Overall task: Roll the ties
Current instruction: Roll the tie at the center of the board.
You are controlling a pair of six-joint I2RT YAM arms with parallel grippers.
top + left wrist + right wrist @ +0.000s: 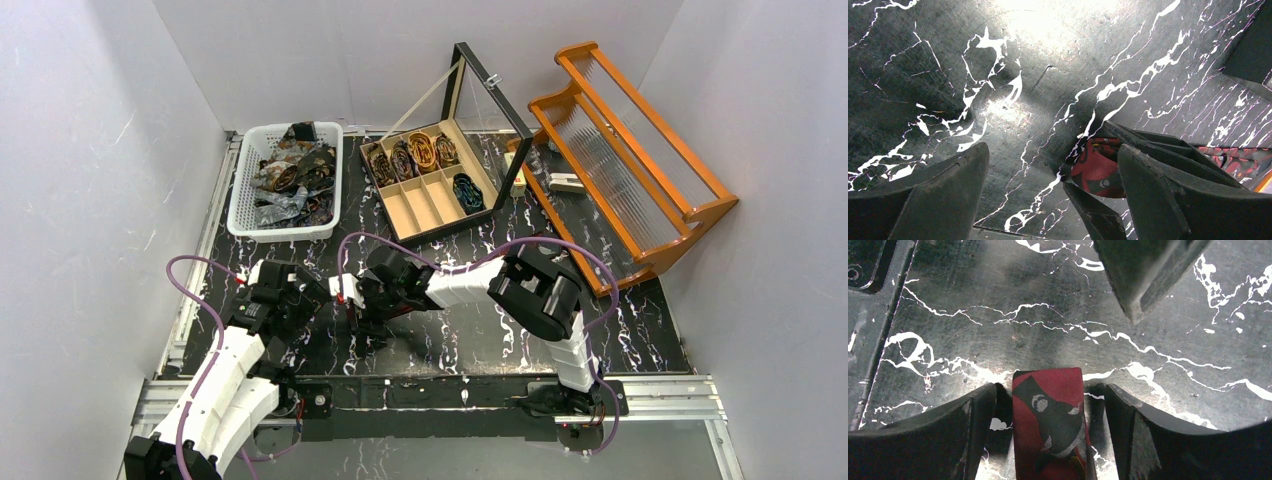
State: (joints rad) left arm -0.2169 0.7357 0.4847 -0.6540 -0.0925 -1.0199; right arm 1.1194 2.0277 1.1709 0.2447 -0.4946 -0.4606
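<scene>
In basket [240, 195], loose ties [295, 175]; in box [381, 196], coils [422, 152]; jaws apart, right's astride red tie [1048, 425].

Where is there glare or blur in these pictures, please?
Left wrist view: strong glare whitens the table near the top edge. Right wrist view: the red tie is sharp, the dark shape above it blurred. Top view: even light, no strong glare.

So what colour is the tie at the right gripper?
The tie is red with dark, grey-marked shapes; the right wrist view shows it best.

Glossy marbled tabletop [998, 330]; matt cloth tie [1048, 405]
</scene>
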